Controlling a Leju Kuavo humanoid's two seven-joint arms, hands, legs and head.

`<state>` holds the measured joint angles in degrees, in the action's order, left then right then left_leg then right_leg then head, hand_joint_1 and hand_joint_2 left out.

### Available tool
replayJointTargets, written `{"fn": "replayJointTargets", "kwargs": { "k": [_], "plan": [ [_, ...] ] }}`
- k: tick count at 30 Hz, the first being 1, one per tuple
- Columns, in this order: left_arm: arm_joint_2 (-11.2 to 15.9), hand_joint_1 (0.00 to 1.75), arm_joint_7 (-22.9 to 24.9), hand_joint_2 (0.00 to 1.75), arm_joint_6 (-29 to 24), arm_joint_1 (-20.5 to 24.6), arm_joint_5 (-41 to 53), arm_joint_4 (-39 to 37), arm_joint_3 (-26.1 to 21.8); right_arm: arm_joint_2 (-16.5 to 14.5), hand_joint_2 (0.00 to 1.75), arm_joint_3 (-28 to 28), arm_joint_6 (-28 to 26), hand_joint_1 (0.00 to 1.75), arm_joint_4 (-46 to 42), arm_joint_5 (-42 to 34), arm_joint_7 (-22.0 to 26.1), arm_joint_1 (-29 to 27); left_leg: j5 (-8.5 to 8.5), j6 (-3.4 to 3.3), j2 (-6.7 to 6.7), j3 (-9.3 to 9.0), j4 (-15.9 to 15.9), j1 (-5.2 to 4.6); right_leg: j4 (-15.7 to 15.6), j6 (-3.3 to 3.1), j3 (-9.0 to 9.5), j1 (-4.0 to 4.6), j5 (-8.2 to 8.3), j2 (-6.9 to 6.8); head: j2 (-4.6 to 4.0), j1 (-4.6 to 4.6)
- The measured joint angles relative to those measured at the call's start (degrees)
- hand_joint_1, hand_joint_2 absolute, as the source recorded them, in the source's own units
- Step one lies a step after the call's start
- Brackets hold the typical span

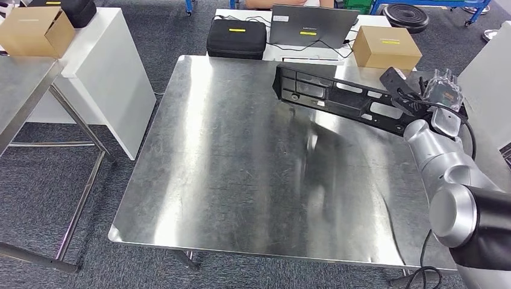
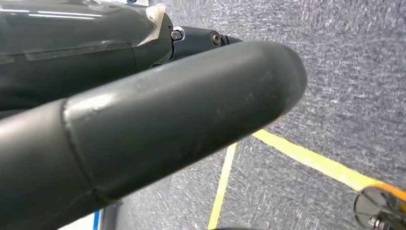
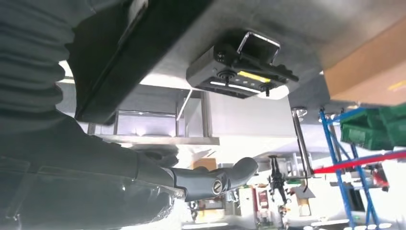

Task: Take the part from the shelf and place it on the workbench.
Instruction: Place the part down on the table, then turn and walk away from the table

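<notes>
- I hold the part (image 1: 340, 96), a long black plastic panel, in my right hand (image 1: 402, 90), gripping it at the end nearest me so the rest of its length reaches out over the workbench (image 1: 241, 180).
- The part is at the far right of the workbench top, slanting from my hand toward the back middle. I cannot tell whether its far end touches the metal or hangs just above it.
- I judge this end grip is there to let the far end come down first, with my arm staying off the surface.
- My right hand is on the part. In the right wrist view the fingers (image 3: 210, 179) are straight beside the dark panel (image 3: 129, 52), so it is not a wrapped grasp.
- My left hand (image 2: 143, 129) hangs over the carpeted floor. I see a thick grey thumb close up, but I cannot tell whether the fingers are apart or curled.
- The part is rigid moulded plastic, matte, with rectangular cut-outs and ribs along its length.
- The workbench top is brushed sheet steel, scuffed and reflective, so the panel may slide easily once set down.
- Behind the workbench stand a cardboard box (image 1: 385, 47), a black case (image 1: 236, 37) and a laptop (image 1: 313, 25).
</notes>
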<state>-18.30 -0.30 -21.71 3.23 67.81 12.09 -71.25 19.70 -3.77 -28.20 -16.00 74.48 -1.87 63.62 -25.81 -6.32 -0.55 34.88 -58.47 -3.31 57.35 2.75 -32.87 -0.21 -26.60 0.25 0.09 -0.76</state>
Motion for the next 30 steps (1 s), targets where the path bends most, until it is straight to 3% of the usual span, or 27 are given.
{"fn": "replayJointTargets", "kwargs": {
  "k": [3,5,12,17,21,27,30],
  "plan": [
    [-0.11,0.00,0.18,0.00,1.57,0.10,0.65,-0.03,0.79,-0.12,0.00,0.07,1.68,0.00,0.02,-3.06,-1.32,0.03,0.00,0.00,0.00,0.00,0.00,0.00,-0.01,0.00,0.01,0.00,0.00,0.00,0.00,0.00],
    [-0.13,0.00,0.43,0.00,2.42,0.16,0.65,-0.13,1.08,-0.38,0.00,-1.63,2.56,0.00,0.02,-9.28,-2.35,0.05,0.00,0.00,0.00,0.00,0.00,-0.01,-0.01,0.00,0.02,0.00,0.00,0.00,0.00,0.03],
    [-0.13,0.00,-0.38,0.00,6.29,0.22,0.59,-0.33,1.39,-0.49,0.00,-15.86,9.71,0.00,0.03,-28.10,-4.72,0.51,0.00,0.00,-0.04,-0.05,0.00,-0.01,-0.05,0.00,0.03,0.00,0.00,-0.06,0.00,0.17],
    [-0.13,0.00,-0.97,0.00,9.00,0.25,1.37,-0.36,2.41,1.22,0.00,-26.65,14.09,0.00,0.04,-36.43,-2.59,-1.19,0.00,-0.01,-0.28,-0.07,0.01,-0.01,-0.13,0.01,0.10,0.02,-0.01,-0.25,0.00,0.18],
    [-0.13,0.00,-1.22,0.00,9.51,0.25,1.48,-0.37,2.91,2.63,0.00,-33.13,14.83,0.00,0.05,-39.64,-0.95,-2.83,-0.01,-0.02,-0.32,-0.05,0.02,-0.01,-0.17,0.01,0.15,0.03,-0.01,-0.28,0.00,0.21],
    [-0.13,0.00,-1.51,0.00,10.79,0.25,1.37,-0.39,3.30,3.78,0.00,-38.42,15.37,0.00,0.10,-43.26,0.44,-3.75,-0.02,-0.03,-0.33,-0.09,0.03,-0.01,-0.21,0.01,0.16,0.03,-0.01,-0.29,0.00,0.22],
    [-0.13,0.00,-1.32,0.00,11.38,0.24,1.34,-0.39,3.57,4.51,0.00,-39.50,14.04,0.00,0.11,-40.74,1.67,-4.31,-0.02,-0.04,-0.39,-0.07,0.03,-0.01,-0.22,0.01,0.17,0.03,-0.01,-0.35,0.00,0.24]
  ]
}}
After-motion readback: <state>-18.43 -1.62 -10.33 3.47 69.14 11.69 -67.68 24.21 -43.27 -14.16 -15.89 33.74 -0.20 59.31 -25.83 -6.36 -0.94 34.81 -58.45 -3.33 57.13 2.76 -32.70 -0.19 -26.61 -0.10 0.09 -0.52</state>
